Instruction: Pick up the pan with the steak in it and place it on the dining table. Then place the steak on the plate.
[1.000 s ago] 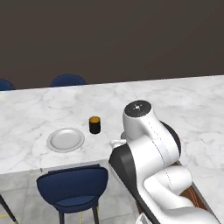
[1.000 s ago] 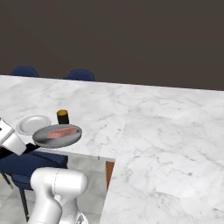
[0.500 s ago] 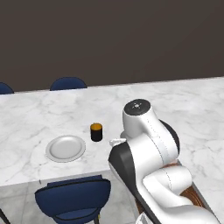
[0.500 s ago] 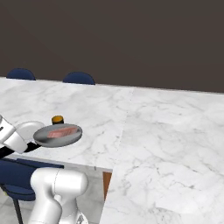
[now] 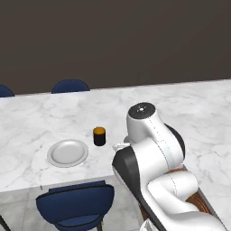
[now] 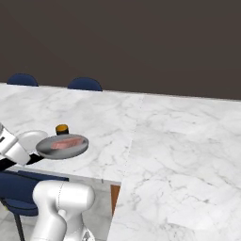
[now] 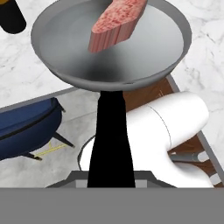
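Note:
The grey pan (image 6: 62,146) hangs level in the air over the near edge of the dining table (image 6: 108,117), with the pinkish-red steak (image 6: 65,142) lying in its bowl. My gripper (image 6: 15,158) is shut on the pan's long black handle (image 7: 111,135) at the far left of the right base view. In the hand view the pan (image 7: 144,48) and the steak (image 7: 117,21) sit at the top. The light-grey plate (image 5: 67,152) lies bare on the dining table (image 5: 40,117), and in the right base view the plate (image 6: 29,138) is partly behind the pan.
A small dark cup (image 5: 99,136) stands just right of the plate. A blue chair (image 5: 76,206) is tucked at the table's near side below the plate; two more chairs (image 5: 71,85) stand at the far side. The marble top runs on to the right.
The whole scene has shifted slightly as the base drove; the plate and cup now appear a little nearer. The pan stays held in the same grip with the steak in it.

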{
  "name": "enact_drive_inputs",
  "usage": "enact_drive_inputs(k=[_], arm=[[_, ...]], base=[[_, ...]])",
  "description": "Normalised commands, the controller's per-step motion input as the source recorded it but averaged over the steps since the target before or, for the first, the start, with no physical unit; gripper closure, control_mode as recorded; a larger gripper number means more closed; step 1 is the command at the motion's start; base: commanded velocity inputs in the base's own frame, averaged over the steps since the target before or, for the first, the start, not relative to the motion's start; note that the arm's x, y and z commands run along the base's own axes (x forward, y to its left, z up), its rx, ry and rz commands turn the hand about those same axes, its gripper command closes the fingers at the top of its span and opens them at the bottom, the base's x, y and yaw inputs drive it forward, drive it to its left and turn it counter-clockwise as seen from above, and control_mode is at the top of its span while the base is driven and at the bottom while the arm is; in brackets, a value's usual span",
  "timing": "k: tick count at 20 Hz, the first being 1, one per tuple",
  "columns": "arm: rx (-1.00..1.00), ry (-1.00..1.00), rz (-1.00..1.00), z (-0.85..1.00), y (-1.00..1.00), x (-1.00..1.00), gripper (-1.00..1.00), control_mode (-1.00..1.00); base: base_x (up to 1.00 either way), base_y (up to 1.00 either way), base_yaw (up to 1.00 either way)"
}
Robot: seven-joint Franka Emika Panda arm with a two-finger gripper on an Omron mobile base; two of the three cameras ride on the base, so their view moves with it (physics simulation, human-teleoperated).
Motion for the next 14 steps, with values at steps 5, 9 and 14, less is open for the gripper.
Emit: enact_drive_inputs(k=[5,9,14], arm=[[0.03,-0.05,0.06,-0.17,-0.23,0.02,1.0,-1.0],[0.01,-0.05,0.13,-0.18,-0.4,0.05,1.0,-1.0],[0.02,-0.05,0.17,-0.19,-0.44,0.08,1.0,-1.0]], base=[[0.0,0.0,0.0],[0.0,0.0,0.0],[0.0,0.0,0.0]])
